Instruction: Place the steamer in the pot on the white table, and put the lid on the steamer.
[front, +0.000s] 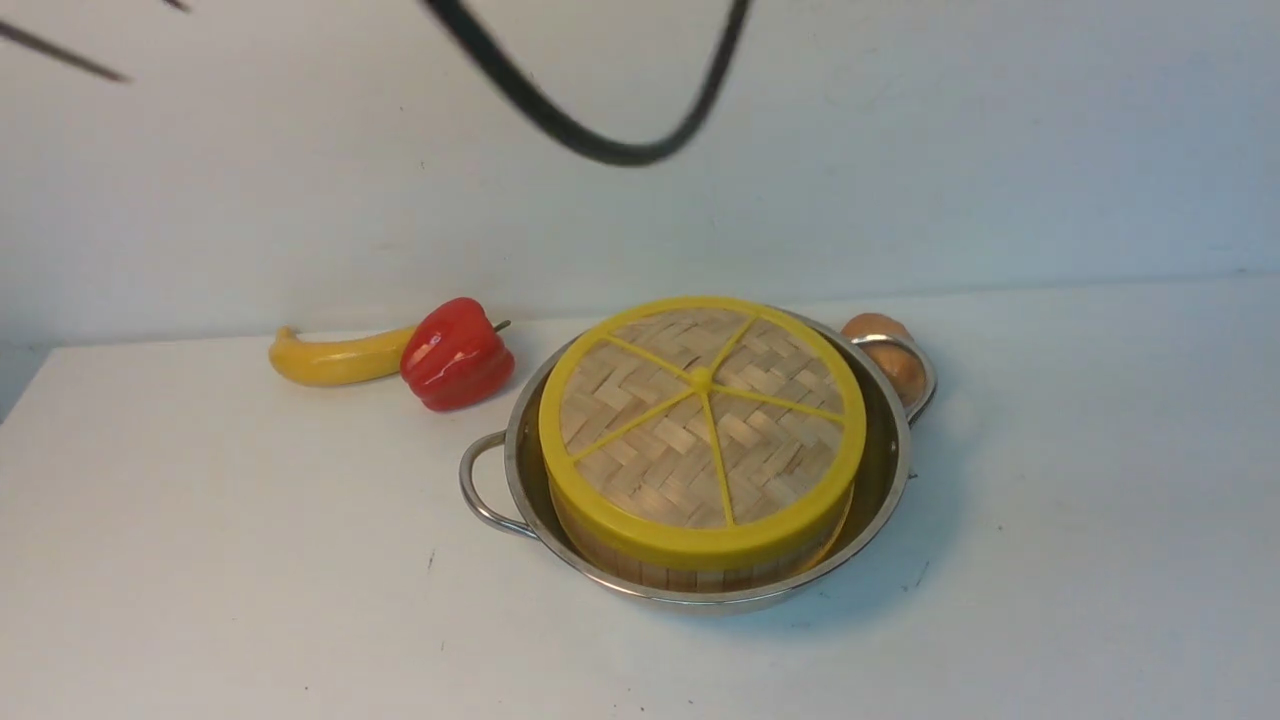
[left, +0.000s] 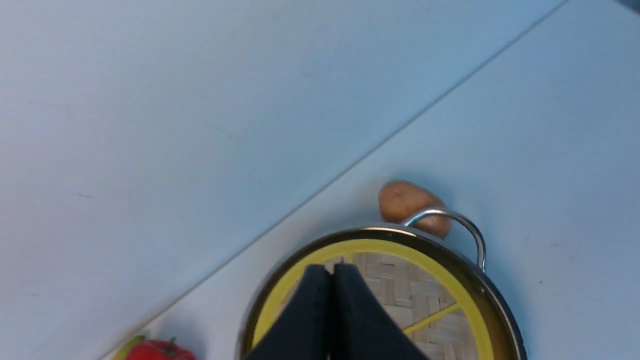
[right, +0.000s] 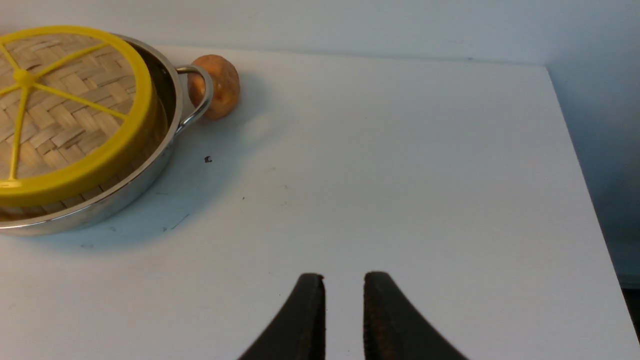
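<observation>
The steamer (front: 690, 572) sits inside the shiny pot (front: 885, 490) on the white table (front: 200, 560). Only its slatted side shows below the lid (front: 700, 425), which lies flat on top of it; its contents are hidden. In the left wrist view my left gripper (left: 332, 267) is shut and empty, its tips far higher than the pot (left: 492, 292) and lid. In the right wrist view my right gripper (right: 344, 277) is slightly open and empty over bare table (right: 400, 175), to the right of the pot (right: 125, 192) and lid (right: 65, 115). Neither gripper shows in the front view.
A red pepper (front: 455, 355) and a yellow banana (front: 330, 362) lie behind the pot on the left. A brown potato (front: 875, 326) touches the pot's far right handle (front: 920, 375). A black cable (front: 600, 145) hangs across the top of the front view. The table's right edge (right: 580, 165) is near.
</observation>
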